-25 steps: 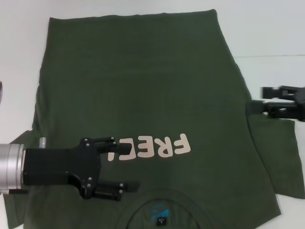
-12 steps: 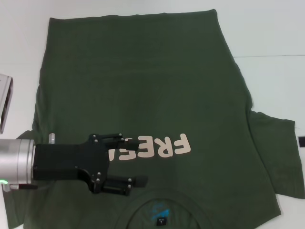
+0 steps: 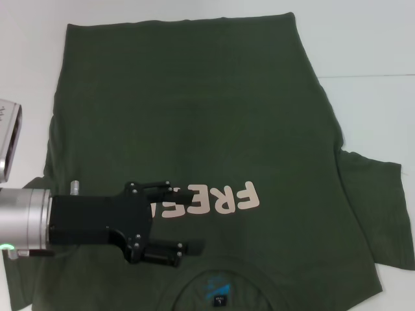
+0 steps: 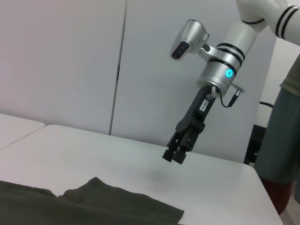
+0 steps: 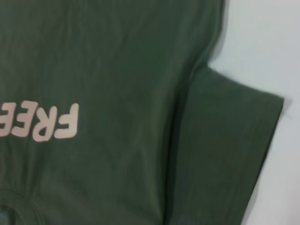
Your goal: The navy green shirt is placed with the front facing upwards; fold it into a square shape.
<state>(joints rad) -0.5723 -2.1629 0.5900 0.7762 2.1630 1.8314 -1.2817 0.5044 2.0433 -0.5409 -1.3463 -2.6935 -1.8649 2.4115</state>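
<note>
The navy green shirt [image 3: 194,116] lies flat on the white table, front up, with its collar [image 3: 220,285] nearest me. Its pale "FREE" lettering [image 3: 227,197] is partly hidden by my left gripper [image 3: 185,218]. That gripper is open over the chest, beside the collar, with nothing between its fingers. The right sleeve [image 3: 376,207] lies spread out flat, as the right wrist view also shows on the sleeve [image 5: 229,140]. My right gripper [image 4: 174,156] appears only in the left wrist view, raised well above the table past the shirt's edge [image 4: 93,201].
White table [image 3: 369,45] surrounds the shirt at the back and right. A white part of an arm [image 3: 6,136] pokes in at the left edge. In the left wrist view a person [image 4: 286,131] stands beyond the table's far corner.
My right gripper, which was by the right sleeve a second ago, has left the head view. The left gripper has slid rightward over the chest toward the lettering and collar.
</note>
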